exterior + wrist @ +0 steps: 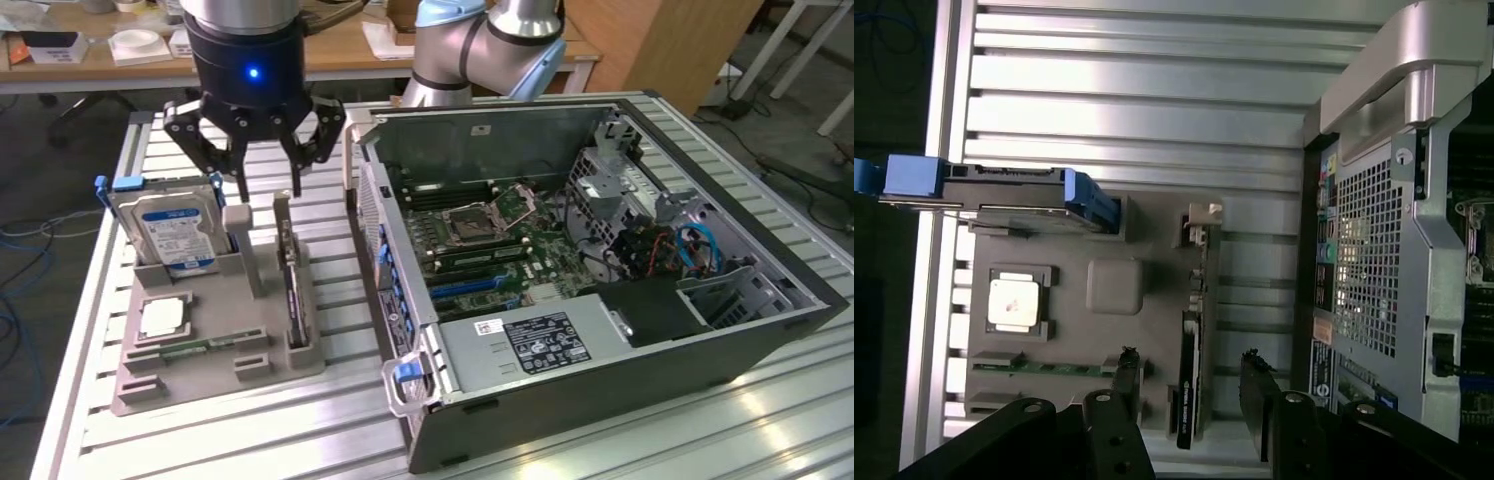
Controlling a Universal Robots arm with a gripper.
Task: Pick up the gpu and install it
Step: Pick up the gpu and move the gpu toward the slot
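Observation:
The gpu (290, 285) is a thin dark card standing on edge in a slot of the grey holder (200, 375), on the side nearest the computer case. My gripper (268, 182) hangs open above the card's middle and touches nothing. In the wrist view the gpu (1194, 330) appears edge-on, its silver bracket at the far end. The gripper (1190, 362) straddles the card's line, with one dark fingertip (1126, 362) on each side of it. Nothing is held.
The holder also carries a silver hard drive (174, 235) with a blue-white label, a processor chip (163, 318) and a green memory stick (200, 345). The opened computer case (747, 345) lies at the exterior view's right, motherboard (494, 250) exposed. Everything rests on a slatted metal table (267, 440).

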